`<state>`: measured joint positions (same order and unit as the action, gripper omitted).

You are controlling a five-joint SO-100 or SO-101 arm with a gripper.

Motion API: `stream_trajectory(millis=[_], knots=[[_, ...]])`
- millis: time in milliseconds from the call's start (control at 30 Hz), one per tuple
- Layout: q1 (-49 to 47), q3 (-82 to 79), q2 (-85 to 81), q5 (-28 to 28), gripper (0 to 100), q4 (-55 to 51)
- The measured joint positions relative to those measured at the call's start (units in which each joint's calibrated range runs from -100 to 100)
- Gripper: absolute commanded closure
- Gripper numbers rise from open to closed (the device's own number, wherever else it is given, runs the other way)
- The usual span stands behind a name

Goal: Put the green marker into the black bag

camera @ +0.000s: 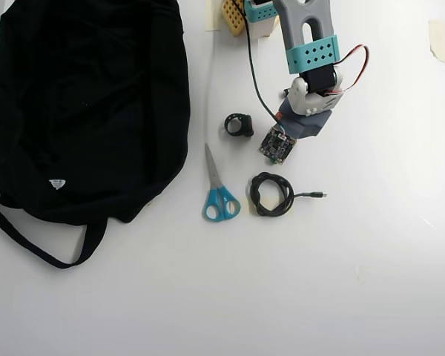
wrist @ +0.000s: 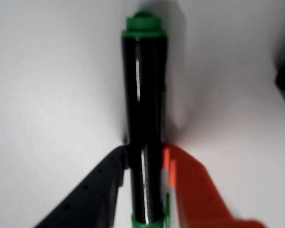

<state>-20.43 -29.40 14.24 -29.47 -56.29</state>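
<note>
In the overhead view, scissors (camera: pixel 218 192) lie between bag (camera: pixel 81 104) and coiled cable (camera: pixel 273 194).

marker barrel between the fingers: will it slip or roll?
The green marker looks glossy and smooth, so it may slide lengthwise between the fingers. It is round, so it would probably roll if released on the white table. Looks rigid, not floppy.

Plain white tabletop (camera: pixel 371 282) under even light, tape scraps (camera: pixel 438 39) along its far edge.
</note>
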Motion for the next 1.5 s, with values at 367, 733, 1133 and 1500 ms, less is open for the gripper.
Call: stream_trajectory(millis=[367, 733, 1133, 1500], knots=[[0.00, 2.28, 0.75, -0.15, 98, -2.92], [-0.07, 4.80, 1.58, -0.15, 98, -6.10], [-0.59, 9.36, 2.57, -0.15, 98, -10.91], [-1.32, 13.76, 2.82, -0.15, 98, -15.89]])
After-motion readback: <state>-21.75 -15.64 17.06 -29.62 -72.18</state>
